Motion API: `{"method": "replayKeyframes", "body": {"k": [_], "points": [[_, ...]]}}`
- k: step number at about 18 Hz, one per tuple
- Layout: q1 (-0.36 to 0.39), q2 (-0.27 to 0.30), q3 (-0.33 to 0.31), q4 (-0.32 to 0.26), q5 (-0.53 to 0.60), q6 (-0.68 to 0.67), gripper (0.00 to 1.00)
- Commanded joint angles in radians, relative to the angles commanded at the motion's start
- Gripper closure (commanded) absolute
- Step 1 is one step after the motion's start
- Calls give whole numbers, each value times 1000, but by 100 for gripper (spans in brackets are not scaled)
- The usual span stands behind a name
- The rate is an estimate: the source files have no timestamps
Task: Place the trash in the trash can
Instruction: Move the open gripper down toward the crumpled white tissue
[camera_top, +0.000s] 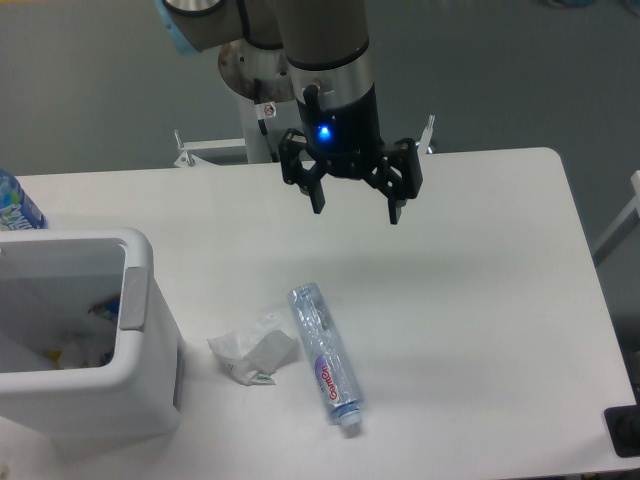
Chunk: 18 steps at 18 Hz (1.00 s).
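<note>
Fixed camera, only view we have. Landmark for us is the trash can (75, 345): white rectangular bin, thick rounded rim, grey strip on its right wall, sitting on the white table (480, 300) at the front left. We see some scraps inside it, too small for us to identify.

The gripper (358, 212) hangs in the air up and to the right of the trash can, well apart from it, over the back part of the table. Jaws are spread wide, fingers pointing down, nothing between them. We see a blue light lit on the wrist body above it.

The crumpled white paper wrapper (255, 350) lies on the table just right of the trash can, near it but not touching. The crushed clear bottle (325, 355) lies flat just right of the wrapper, right up against it or very close; we cannot tell if they touch. Its pale blue cap points toward the front edge of the table, away from the gripper, red-purple label near the cap end. Both pieces are outside the trash can, below the gripper and apart from it.

Behind the trash can, at the left frame edge, we see part of a second bottle (15, 205) with a blue-green label, mostly cropped.
</note>
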Motion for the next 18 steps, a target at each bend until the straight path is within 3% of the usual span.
{"method": "replayKeyframes", "body": {"k": [9,11,14,18], "points": [[-5,-28,-23,3,-11,2,0],[-6,-28,-81,59,-9,-2,0],[-11,-26,-184,222,-9,-5,0],[-37,-60,-222,252,-17,14,0]]}}
